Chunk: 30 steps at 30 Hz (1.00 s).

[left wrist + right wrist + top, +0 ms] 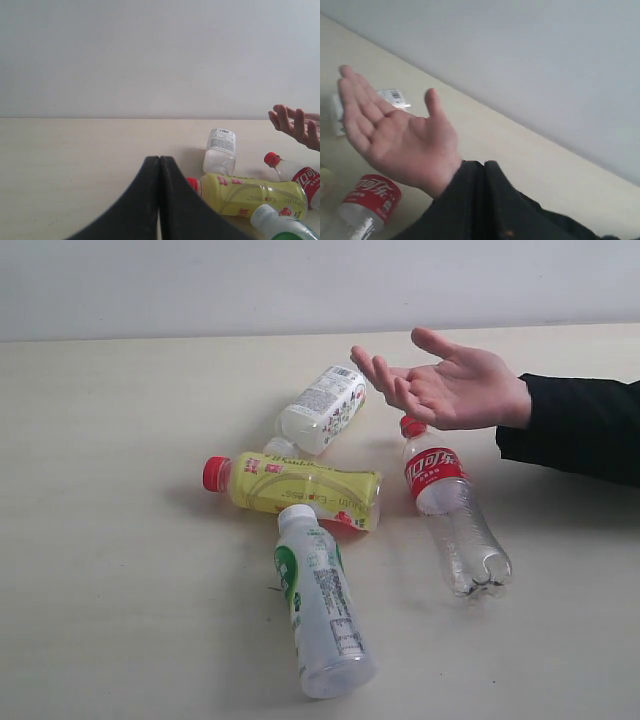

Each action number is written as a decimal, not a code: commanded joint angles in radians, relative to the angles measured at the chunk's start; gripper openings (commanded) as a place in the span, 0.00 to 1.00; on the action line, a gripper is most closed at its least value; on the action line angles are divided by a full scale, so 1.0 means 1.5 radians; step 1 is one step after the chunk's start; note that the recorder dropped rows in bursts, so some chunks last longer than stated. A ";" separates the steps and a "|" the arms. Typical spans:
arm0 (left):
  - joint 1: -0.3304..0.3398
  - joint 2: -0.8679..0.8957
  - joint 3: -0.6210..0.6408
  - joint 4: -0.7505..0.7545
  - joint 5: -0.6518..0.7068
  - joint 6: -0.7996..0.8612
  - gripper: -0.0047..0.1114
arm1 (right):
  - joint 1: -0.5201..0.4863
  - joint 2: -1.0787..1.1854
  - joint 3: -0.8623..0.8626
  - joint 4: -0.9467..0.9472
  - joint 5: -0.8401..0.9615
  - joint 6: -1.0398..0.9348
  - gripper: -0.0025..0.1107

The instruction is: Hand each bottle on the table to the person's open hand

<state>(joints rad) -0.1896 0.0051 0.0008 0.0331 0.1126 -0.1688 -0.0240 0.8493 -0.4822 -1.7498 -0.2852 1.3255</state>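
Four bottles lie on the pale table (110, 540). The yellow bottle (300, 488) with a red cap lies in the middle. One whitish bottle (322, 407) lies behind it, another (322, 602) in front. The clear bottle (450, 508) with a red label lies to the right, its cap under the person's open hand (450, 388). The hand is palm up, black sleeve (580, 425) at the wrist. Neither gripper shows in the exterior view. My left gripper (160, 160) is shut and empty, short of the yellow bottle (252, 195). My right gripper (484, 164) is shut and empty, near the hand (395, 135).
A plain pale wall (300, 280) rises behind the table's far edge. Bare tabletop stretches left of the bottles and along the front right.
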 commanded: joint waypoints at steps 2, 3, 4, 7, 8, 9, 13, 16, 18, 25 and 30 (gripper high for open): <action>0.003 -0.003 -0.001 0.003 -0.006 0.001 0.04 | 0.000 0.020 0.024 0.004 0.055 0.141 0.08; 0.003 -0.003 -0.001 0.003 -0.006 0.001 0.04 | 0.000 0.027 0.024 0.004 0.055 0.172 0.08; 0.003 -0.003 -0.001 0.003 -0.006 0.001 0.04 | 0.000 0.038 0.024 0.004 0.051 0.200 0.08; 0.003 -0.003 -0.001 0.003 -0.006 0.001 0.04 | 0.000 0.051 0.024 0.004 0.046 0.115 0.08; 0.003 -0.003 -0.001 0.003 -0.006 0.001 0.04 | 0.000 0.051 0.024 0.004 0.049 0.067 0.08; 0.003 -0.003 -0.001 0.003 -0.006 0.001 0.04 | 0.000 0.051 0.024 0.004 0.049 0.042 0.08; 0.003 -0.003 -0.001 0.003 -0.006 0.001 0.04 | 0.000 0.043 0.021 0.004 -0.042 -0.152 0.08; 0.003 -0.003 -0.001 0.003 -0.006 0.001 0.04 | 0.000 0.025 0.021 0.004 -0.006 -0.149 0.08; 0.003 -0.003 -0.001 0.003 -0.006 0.001 0.04 | 0.000 0.012 0.022 0.004 0.051 -0.089 0.08; 0.003 -0.003 -0.001 0.003 -0.006 0.001 0.04 | 0.000 -0.067 0.039 0.004 0.202 0.090 0.08; 0.003 -0.003 -0.001 0.003 -0.006 0.001 0.04 | 0.000 -0.070 0.039 0.004 0.190 -0.129 0.08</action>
<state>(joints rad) -0.1896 0.0051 0.0008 0.0331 0.1126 -0.1688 -0.0240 0.7503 -0.4292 -1.7478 0.0000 1.1487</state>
